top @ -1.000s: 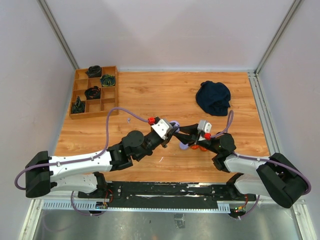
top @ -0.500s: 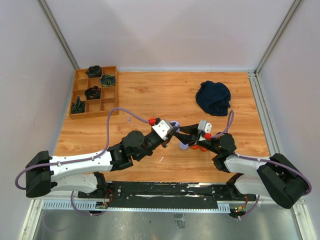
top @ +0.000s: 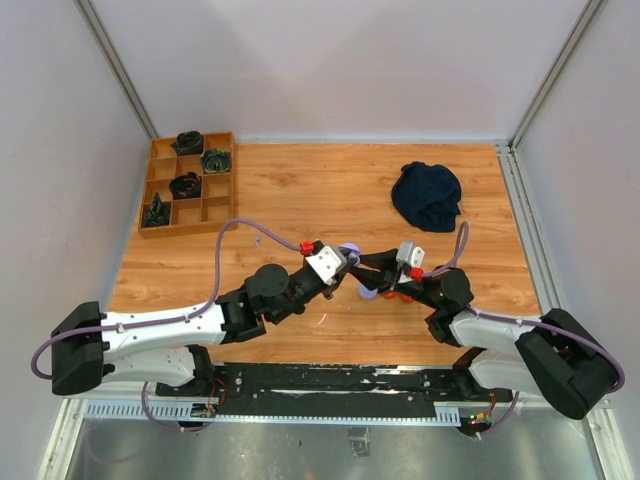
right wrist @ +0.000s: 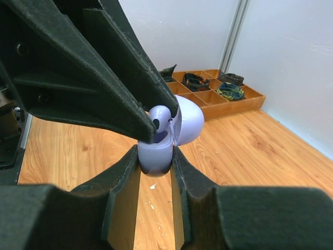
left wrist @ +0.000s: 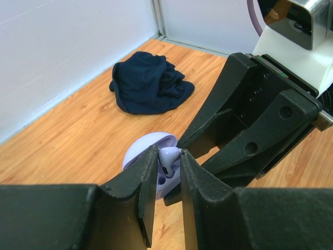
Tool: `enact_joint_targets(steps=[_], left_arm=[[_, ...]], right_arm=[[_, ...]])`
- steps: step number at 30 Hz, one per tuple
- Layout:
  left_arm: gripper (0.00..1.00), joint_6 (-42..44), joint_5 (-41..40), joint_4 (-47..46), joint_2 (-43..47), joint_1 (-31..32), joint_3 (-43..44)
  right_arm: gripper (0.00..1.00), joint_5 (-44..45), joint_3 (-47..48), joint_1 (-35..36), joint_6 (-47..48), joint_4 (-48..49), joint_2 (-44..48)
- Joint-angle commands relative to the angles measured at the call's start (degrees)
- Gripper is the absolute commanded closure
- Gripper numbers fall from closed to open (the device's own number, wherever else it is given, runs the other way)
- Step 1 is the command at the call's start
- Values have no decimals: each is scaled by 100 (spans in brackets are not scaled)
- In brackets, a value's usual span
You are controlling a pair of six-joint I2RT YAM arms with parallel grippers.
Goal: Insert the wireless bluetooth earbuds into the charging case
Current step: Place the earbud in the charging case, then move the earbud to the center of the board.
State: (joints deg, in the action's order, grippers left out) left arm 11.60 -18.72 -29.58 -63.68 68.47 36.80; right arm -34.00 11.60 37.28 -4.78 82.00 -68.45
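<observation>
Lilac earbud was pinched betw. the nearly closed left gripper fingertips, right above the open charging case, which was clamped tight betw. right gripper fingers.

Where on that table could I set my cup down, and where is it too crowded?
Bare wood lies between the wooden compartment tray and the dark blue cloth, and between that cloth and the right arm. The middle is crowded: both jaws meet on the open pale lilac plastic charging case and a tiny lilac earbud, orange-red pieces beside.
</observation>
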Motion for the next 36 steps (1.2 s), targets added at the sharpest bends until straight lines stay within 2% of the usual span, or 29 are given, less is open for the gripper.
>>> enact_joint_targets(steps=[1,10,16,24,36], left_arm=[[71,149,-82,53,130,44,-73],[46,-66,-33,296,196,44,89],[34,-573,-456,988,407,44,449],[26,-1244,-1520,1844,593,-61,604],[26,-2617,-1600,3274,362,-1526,810]], right_arm=[[95,-10,-26,-116,3,429,102],[95,-1,-41,-115,16,423,90],[95,187,-122,-118,44,431,44],[95,434,-248,-116,65,434,-70],[95,605,-376,-115,126,460,-192]])
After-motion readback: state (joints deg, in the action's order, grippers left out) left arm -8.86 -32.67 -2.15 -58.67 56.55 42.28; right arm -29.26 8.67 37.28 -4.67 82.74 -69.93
